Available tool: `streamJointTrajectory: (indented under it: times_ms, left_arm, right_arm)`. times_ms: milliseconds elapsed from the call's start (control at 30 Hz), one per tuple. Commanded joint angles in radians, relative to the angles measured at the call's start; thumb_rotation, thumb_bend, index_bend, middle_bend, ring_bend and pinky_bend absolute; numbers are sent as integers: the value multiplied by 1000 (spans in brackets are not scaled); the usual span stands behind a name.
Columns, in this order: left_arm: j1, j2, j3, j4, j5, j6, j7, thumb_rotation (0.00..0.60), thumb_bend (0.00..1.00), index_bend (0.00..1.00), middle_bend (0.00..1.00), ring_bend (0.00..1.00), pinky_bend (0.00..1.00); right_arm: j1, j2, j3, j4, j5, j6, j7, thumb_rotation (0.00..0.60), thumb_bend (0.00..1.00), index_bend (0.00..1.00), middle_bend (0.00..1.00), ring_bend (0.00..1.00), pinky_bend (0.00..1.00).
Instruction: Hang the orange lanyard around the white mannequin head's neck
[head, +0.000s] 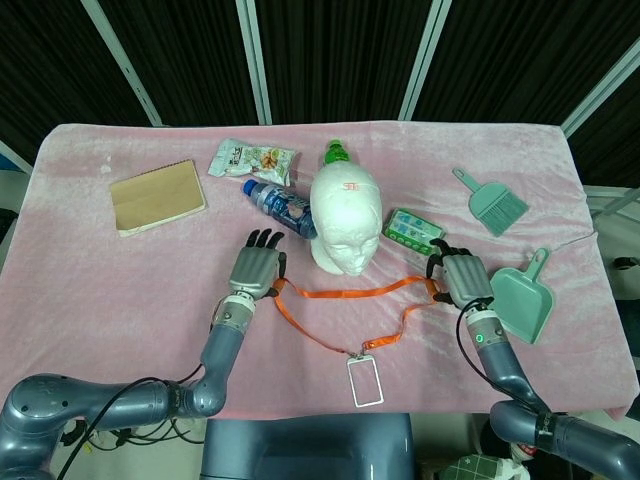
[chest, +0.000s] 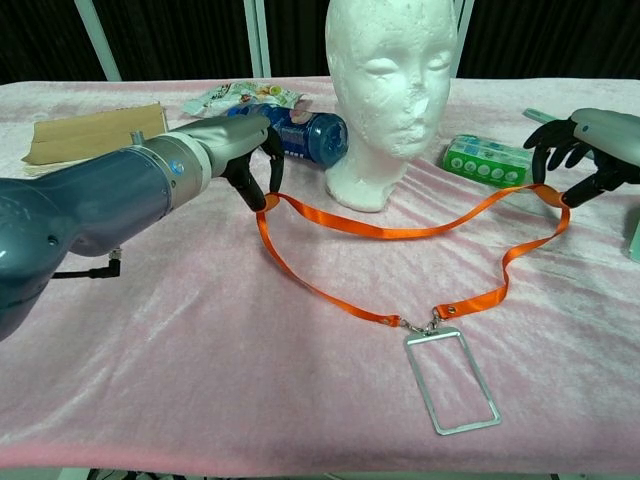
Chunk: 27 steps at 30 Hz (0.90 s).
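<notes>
The left hand (chest: 245, 150) reaches forward low over the counter (head: 100, 290), palm down, and its fingertips pinch one end of the orange lanyard (chest: 400, 232) loop. The right hand (chest: 590, 150) pinches the other end, fingers curled downward. The strap hangs stretched between them, just in front of the white mannequin head (chest: 390, 90), and the badge holder (chest: 450, 380) lies flat on the pink cloth.

Both arms are glossy blue-grey metal, rounded and thick at the joints. The left hand (head: 256, 268) and right hand (head: 463, 277) have silver-grey backs and black fingers (chest: 548, 139). The right wrist, nearer the robot than the white mannequin head (head: 346, 218), carries a small green light; black cables trail by the left arm.
</notes>
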Motion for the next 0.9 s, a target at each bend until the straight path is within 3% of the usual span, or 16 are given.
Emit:
streamJointTrajectory:
  times_ms: [33,633,900]
  left_arm:
    - [16,42,8,-48,20,-27,-24,600,420,614,104,0,0]
    - [64,206,11,-204,201,-100,-201,600,420,618,103,0,0]
    - [79,215,-38,-225,311,-83,-346,600,420,617,101,0,0]
  right_arm:
    - [-15,28,2,-30,-17,24,14,600,453,801,178,307,262]
    - [-152,281,-4,-336,-138,225,73,600,452,809,183,308,262]
    - [-140,327,36,-408,-169,256,68,600,452,809,184,308,262]
